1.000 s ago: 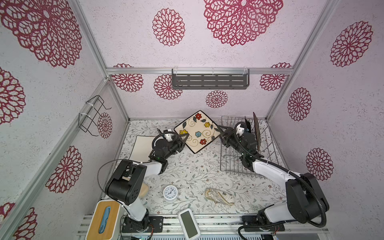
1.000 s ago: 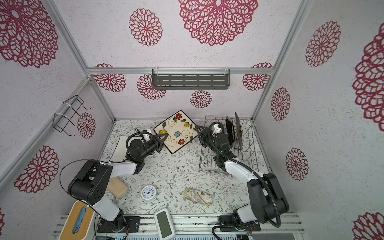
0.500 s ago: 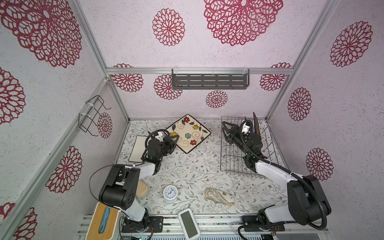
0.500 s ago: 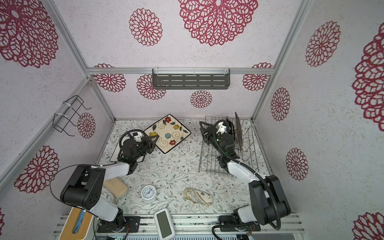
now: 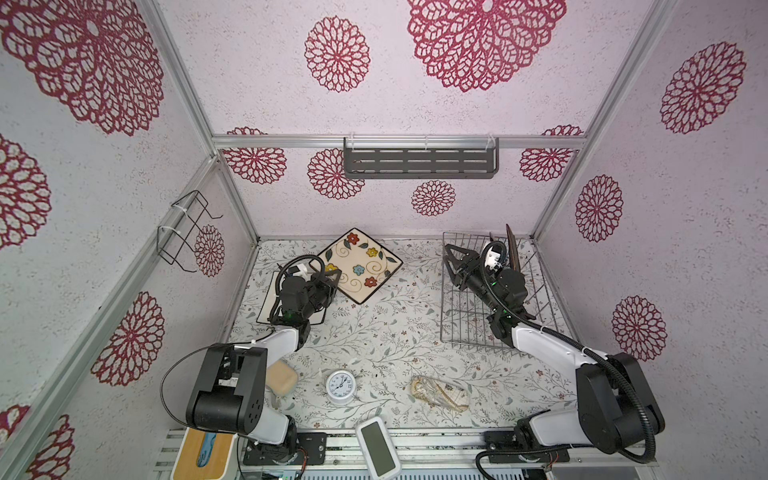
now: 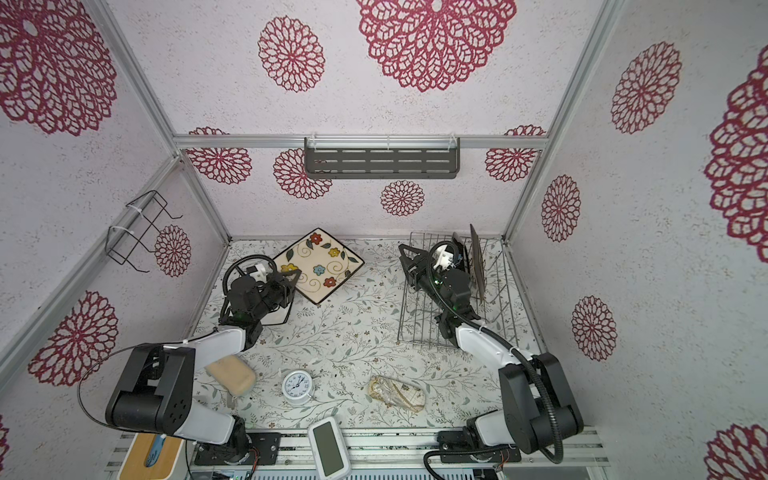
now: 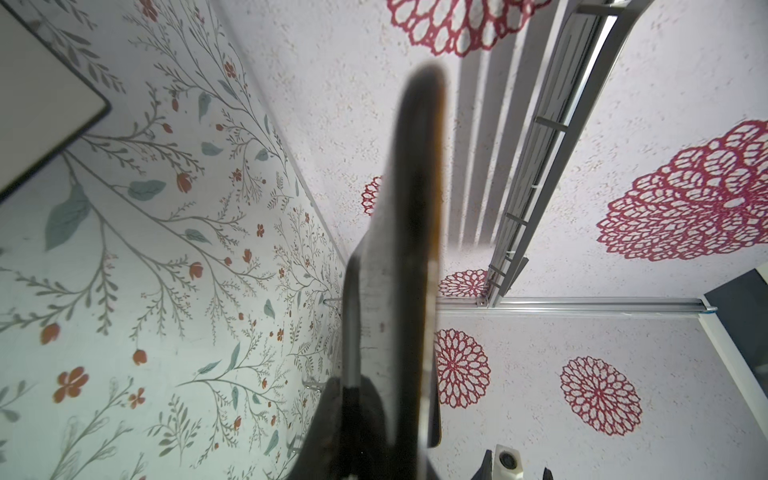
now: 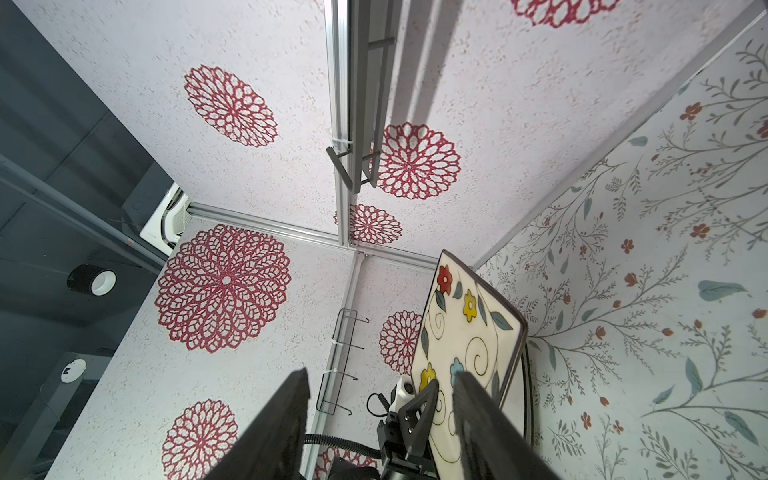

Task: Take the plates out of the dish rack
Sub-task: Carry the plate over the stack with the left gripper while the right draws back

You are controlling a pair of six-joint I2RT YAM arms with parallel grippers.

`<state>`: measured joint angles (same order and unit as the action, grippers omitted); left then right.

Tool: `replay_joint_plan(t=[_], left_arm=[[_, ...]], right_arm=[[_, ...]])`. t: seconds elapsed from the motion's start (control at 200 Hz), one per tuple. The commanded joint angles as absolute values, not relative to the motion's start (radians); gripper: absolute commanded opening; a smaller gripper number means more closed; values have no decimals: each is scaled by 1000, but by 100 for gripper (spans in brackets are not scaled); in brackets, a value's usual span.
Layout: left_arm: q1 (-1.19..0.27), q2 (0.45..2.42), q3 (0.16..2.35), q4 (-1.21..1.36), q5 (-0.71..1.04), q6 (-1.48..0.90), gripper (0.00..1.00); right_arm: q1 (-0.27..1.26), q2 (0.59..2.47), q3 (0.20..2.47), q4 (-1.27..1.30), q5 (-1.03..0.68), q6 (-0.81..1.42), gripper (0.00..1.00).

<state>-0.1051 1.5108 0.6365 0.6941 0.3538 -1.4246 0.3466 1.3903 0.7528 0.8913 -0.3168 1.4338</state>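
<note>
The cream flower-painted plate (image 5: 360, 266) (image 6: 318, 266) hangs tilted over the back of the table. My left gripper (image 5: 334, 276) (image 6: 293, 276) is shut on its near left edge. In the left wrist view that plate's dark rim (image 7: 415, 208) runs straight out from my left gripper (image 7: 386, 436). My right gripper (image 5: 451, 259) (image 6: 405, 257) (image 8: 381, 374) stands open and empty over the left side of the dish rack (image 5: 469, 328) (image 6: 419, 328). A dark brown plate (image 5: 512, 249) (image 6: 477, 262) stands upright at the rack's back. A white plate (image 5: 266, 307) (image 7: 37, 104) lies flat under my left arm.
Near the front lie a small white clock (image 5: 340, 386), a beige block (image 5: 281, 377), a patterned pouch (image 5: 440, 392) and a white device with a screen (image 5: 378, 446). A grey slotted shelf (image 5: 419, 162) hangs on the back wall. A black wire holder (image 5: 185, 232) is on the left wall.
My left gripper has carried the flower plate leftward, away from the rack. My right gripper, which was at the plate's right corner, now stands apart from it over the rack.
</note>
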Motion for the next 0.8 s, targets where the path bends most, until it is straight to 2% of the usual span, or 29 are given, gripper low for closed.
replay_joint_plan(t=[0.0, 0.375, 0.796], left_arm=[[-73, 1446, 644, 843, 349, -1422, 0], [9, 1444, 611, 841, 317, -1408, 0], [63, 1422, 511, 911, 220, -1484, 0]], right_arm=[[343, 1352, 754, 910, -331, 1420, 58], [370, 1336, 707, 899, -319, 1378, 58], [440, 1419, 751, 892, -333, 1370, 58]])
